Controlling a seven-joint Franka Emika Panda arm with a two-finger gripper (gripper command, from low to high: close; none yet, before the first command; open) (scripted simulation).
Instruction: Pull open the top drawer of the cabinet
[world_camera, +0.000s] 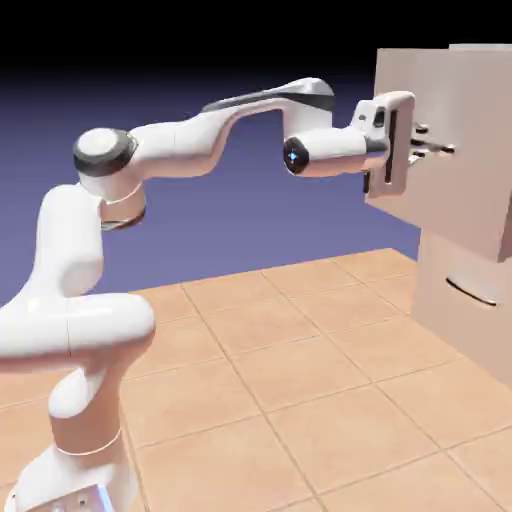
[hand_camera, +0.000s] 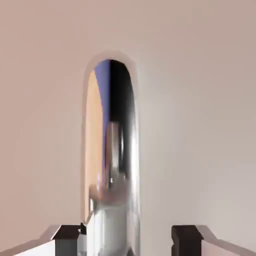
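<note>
Orange-tan tiled floor (world_camera: 312, 385), straight grout lines (world_camera: 248, 390), pale beige-pink cabinet (world_camera: 445, 318) standing on it

Handle (hand_camera: 134, 165) looks like mirror-glossy metal tbh, drawer front (hand_camera: 200, 110) is smooth and mostly matt, arm (world_camera: 180, 145)'s glossy white plastic.

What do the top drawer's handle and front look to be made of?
Handle: likely polished metal or a mirror-like coating; it reflects blue, tan and black. Front: smooth, pale beige-pink, softly shaded, without visible grain; perhaps painted wood or plastic, I can't tell which.
</note>
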